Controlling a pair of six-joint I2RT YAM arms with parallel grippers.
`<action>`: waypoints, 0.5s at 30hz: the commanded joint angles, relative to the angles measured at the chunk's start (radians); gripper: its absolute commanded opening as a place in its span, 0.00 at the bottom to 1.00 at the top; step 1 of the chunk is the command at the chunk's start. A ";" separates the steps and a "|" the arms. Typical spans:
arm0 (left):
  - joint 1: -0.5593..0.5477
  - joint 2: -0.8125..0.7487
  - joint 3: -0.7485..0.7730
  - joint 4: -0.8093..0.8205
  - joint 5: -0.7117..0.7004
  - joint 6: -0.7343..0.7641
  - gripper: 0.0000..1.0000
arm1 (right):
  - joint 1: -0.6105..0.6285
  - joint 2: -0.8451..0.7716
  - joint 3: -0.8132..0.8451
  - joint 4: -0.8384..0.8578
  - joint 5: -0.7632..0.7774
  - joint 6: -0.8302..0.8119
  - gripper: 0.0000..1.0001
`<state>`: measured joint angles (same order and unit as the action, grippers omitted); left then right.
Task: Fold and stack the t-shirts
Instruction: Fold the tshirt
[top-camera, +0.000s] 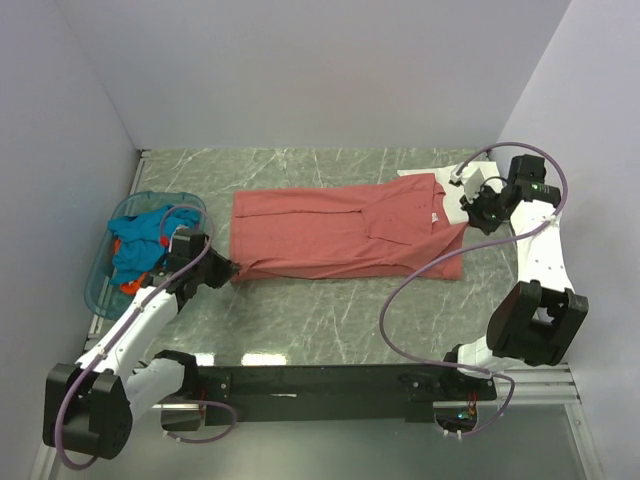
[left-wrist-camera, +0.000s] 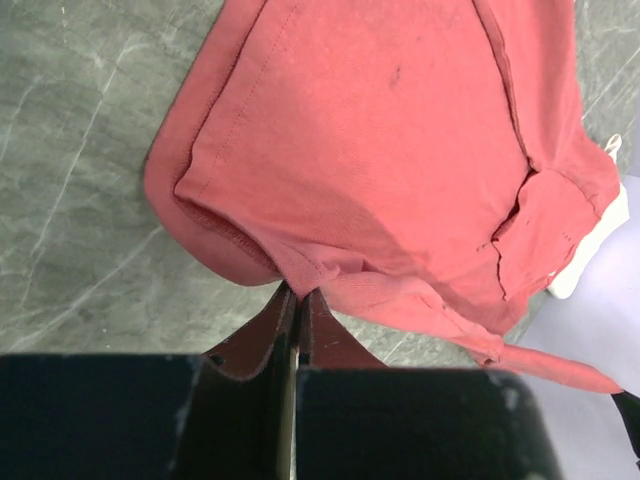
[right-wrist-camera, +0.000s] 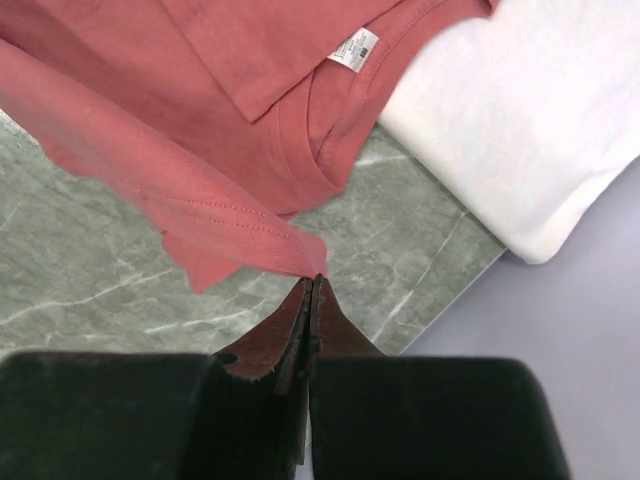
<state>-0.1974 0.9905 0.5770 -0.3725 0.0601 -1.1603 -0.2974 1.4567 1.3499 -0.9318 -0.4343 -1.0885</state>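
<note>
We are holding the red shirt (top-camera: 340, 235), which lies long and flat across the middle of the table (top-camera: 330, 310). Our left fingers (left-wrist-camera: 285, 318) are pinched tight on its near corner at the hem end. Our right fingers (right-wrist-camera: 300, 312) are pinched tight on its near edge at the neck end, close to the collar with the little white neck label (right-wrist-camera: 355, 45). We think the step now is to fold the near long side over the shirt. To do it well, we should lift both ends together and only a little, so the cloth between them is straight and does not sag or twist. Then we should carry the edge across evenly, lay it down flat, and only then let go (if one side goes faster, the fold comes out crooked). We should also take care not to drag the white shirt (right-wrist-camera: 520, 120), which looks partly tucked under the red one at the far right corner. On the left side of the table sits the see-through blue basket (top-camera: 95, 285). Inside it we see a bunched-up blue shirt (top-camera: 140, 240) and a bit of an orange shirt (top-camera: 127, 287) peeking out.
</note>
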 joint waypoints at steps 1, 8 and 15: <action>0.009 0.020 0.018 0.050 0.017 0.040 0.00 | -0.011 0.010 0.052 0.031 -0.030 0.018 0.00; 0.018 0.065 0.027 0.075 0.017 0.048 0.00 | -0.016 0.060 0.126 0.011 -0.055 0.039 0.00; 0.023 0.128 0.040 0.106 0.023 0.065 0.00 | -0.016 0.119 0.158 0.005 -0.050 0.053 0.00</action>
<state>-0.1818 1.0996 0.5781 -0.3107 0.0746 -1.1313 -0.3019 1.5520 1.4609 -0.9340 -0.4751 -1.0523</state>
